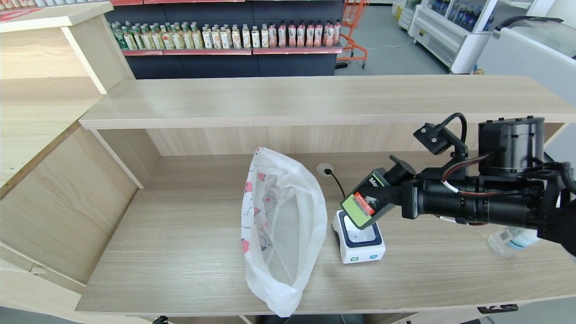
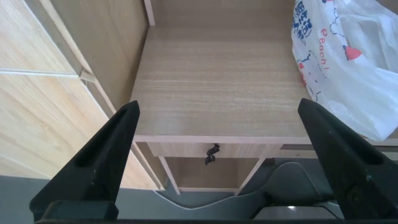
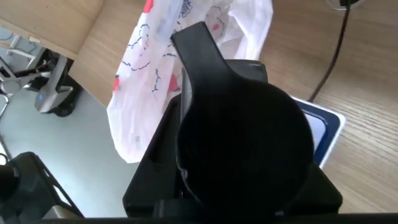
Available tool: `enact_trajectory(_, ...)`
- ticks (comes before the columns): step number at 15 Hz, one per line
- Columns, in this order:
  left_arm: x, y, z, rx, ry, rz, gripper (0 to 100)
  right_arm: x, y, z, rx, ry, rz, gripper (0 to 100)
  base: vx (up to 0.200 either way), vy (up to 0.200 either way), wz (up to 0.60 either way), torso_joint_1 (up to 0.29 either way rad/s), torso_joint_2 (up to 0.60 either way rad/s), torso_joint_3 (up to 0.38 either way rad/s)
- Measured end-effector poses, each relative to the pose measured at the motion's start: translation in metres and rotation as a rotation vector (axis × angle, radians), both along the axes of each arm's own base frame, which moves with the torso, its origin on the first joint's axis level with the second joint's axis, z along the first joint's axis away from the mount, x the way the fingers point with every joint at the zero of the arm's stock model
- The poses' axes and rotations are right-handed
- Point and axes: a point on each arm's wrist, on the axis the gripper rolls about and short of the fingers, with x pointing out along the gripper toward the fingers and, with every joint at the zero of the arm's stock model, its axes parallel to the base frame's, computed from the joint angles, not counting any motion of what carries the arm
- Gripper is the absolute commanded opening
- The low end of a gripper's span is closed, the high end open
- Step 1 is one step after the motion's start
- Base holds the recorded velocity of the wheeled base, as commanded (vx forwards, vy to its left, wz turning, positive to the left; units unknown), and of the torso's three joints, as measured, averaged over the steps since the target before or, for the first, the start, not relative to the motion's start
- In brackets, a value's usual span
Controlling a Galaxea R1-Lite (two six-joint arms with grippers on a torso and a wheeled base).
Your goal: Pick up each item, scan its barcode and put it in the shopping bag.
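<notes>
Wood-grain surface [image 1: 180,252]: carries the bag, scanner and bottle.
Shopping bag [image 1: 283,234]: white plastic, mouth open, mid-surface and reaching the near edge; red fruit prints and blue lettering on its side.
Scanner [image 1: 358,243]: white, just beside the bag on the right-edge side; black cable [image 1: 337,184] runs toward the back edge.
Box [image 1: 360,209]: dark, with a green face bearing a red label strip in small white print, and white lettering on one dark side. Held over the scanner. Long axis in line with the hand, free end lower and pointing toward the bag.
Right hand [image 1: 380,191]: clamped on the box.
Left hand [image 2: 219,112]: fingers wide apart, empty, above the near left corner.
Bottle [image 1: 510,240]: clear, blue-and-white label, near the right edge, partly hidden by the arm.
</notes>
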Motion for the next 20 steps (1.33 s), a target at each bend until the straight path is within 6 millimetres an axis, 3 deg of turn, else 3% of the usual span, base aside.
enact_trajectory(4,0.0,0.0,0.0,0.0,0.0,0.001,100,0.016,0.019,-0.01,0.002,-0.011,0.034,0,0.0,0.0,0.0,0.0,0.0,0.0)
enact_trajectory(8,0.0,0.0,0.0,0.0,0.0,0.001,100,0.046,0.058,-0.024,0.051,-0.116,0.102,0,0.0,0.0,0.0,0.0,0.0,0.0)
enact_trajectory(14,0.0,0.0,0.0,0.0,0.0,0.0,100,0.071,0.11,-0.083,-0.11,-0.153,0.234,0,0.0,0.0,0.0,0.0,0.0,0.0)
enact_trajectory(20,0.0,0.0,0.0,0.0,0.0,0.0,100,0.101,0.143,-0.11,-0.188,-0.253,0.27,0,0.0,0.0,0.0,0.0,0.0,0.0)
